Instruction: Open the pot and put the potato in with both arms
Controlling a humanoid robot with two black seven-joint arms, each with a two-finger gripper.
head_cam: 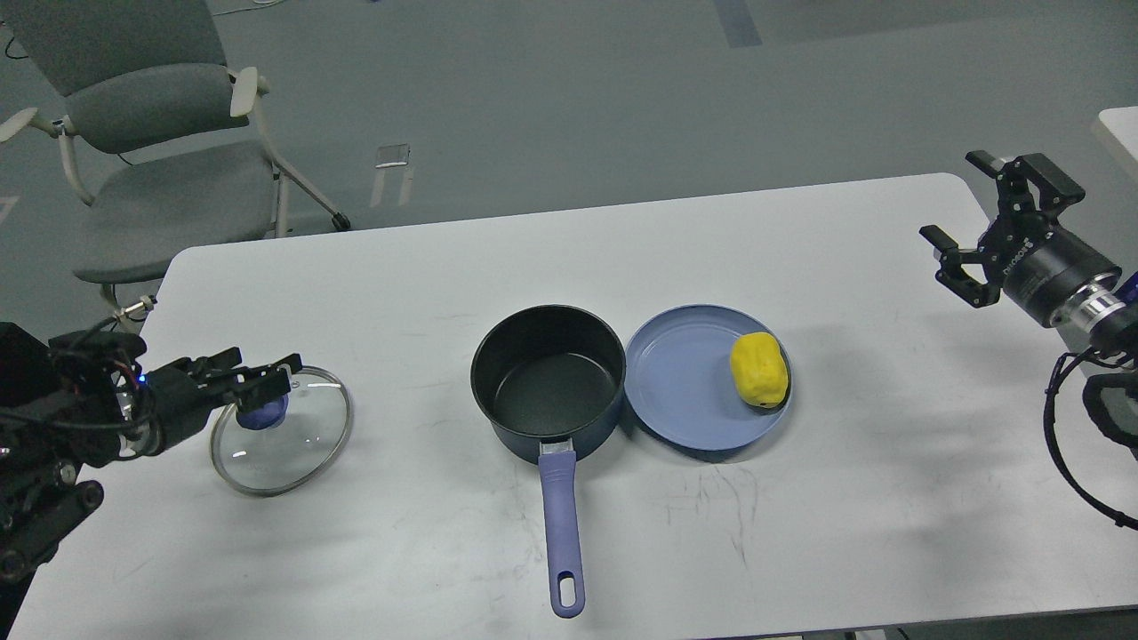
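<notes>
The dark pot [548,373] stands open at the table's middle, empty, with its purple handle [562,533] pointing to the front edge. Its glass lid [293,440] lies flat on the table at the left, blue knob [262,414] up. My left gripper [265,372] is open and hovers just above the knob, apart from it. The yellow potato [759,369] sits on the right side of the blue plate [680,382], which touches the pot's right side. My right gripper [958,197] is open and empty, raised near the table's far right edge, well right of the potato.
The white table [800,516] carries only the pot, plate and lid. A grey chair [160,169] stands behind the table's left corner. The edge of another white table [1118,133] shows at the far right.
</notes>
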